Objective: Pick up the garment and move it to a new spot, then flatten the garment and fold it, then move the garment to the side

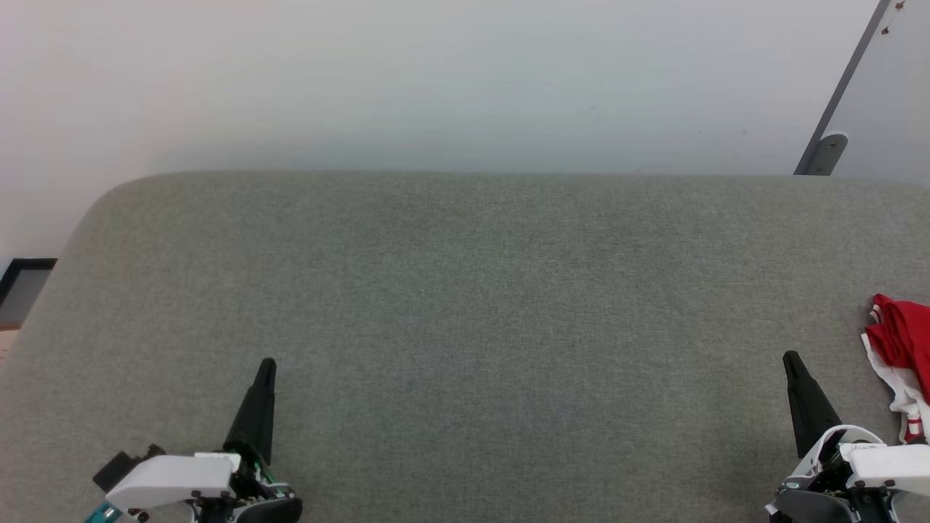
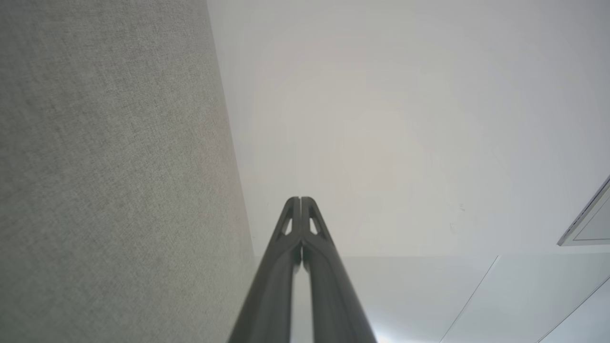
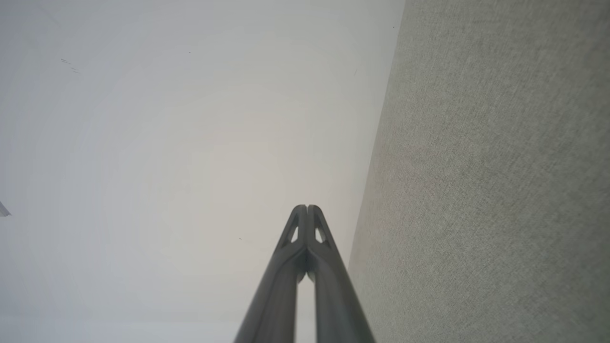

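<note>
Both jaws are shut and empty; the garment (image 1: 904,335) bunches right of my right jaws, so I risk pinching stacked layers.

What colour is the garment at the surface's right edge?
The garment is red with white, clearest in the head view.

A plain indoor workroom, more like a lab than a home (though little settles it): a table (image 1: 465,290) covered in grey cloth, with a rounded corner, stands before a plain white wall (image 1: 436,87), and a grey panel (image 1: 883,109) on a metal bracket (image 1: 828,149) slants at the upper right.
</note>
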### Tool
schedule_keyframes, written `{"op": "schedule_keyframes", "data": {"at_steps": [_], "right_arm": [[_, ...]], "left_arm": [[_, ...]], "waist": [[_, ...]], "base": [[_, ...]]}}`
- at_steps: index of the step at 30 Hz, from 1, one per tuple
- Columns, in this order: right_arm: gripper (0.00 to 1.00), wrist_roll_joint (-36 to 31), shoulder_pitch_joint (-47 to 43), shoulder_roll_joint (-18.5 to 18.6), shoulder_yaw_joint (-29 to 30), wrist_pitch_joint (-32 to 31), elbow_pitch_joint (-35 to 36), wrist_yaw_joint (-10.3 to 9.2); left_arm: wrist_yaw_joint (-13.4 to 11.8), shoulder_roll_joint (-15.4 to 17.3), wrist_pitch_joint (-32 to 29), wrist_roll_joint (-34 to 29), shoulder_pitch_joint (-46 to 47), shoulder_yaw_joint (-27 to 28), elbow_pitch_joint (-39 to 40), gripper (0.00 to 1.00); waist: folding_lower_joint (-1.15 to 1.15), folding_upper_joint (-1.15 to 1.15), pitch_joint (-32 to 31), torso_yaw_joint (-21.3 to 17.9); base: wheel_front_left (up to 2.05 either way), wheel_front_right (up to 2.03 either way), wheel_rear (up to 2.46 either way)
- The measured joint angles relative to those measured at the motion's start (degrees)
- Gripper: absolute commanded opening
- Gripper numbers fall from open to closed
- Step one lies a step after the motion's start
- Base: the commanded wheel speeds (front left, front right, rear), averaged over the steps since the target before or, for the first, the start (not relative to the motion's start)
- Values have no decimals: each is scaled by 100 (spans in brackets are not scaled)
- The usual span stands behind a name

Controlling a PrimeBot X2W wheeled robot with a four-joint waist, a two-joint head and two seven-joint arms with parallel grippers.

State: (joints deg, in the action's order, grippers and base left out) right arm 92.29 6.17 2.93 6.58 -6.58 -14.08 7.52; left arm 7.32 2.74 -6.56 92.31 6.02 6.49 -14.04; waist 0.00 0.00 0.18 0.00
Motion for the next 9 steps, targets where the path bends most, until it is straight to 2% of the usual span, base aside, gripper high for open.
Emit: {"op": "schedule_keyframes", "data": {"at_steps": [9], "right_arm": [[0, 0, 0, 0, 0, 0, 0, 0]], "left_arm": [[0, 0, 0, 0, 0, -1, 0, 0]], "waist": [[0, 0, 0, 0]], "base": [[0, 0, 0]]}}
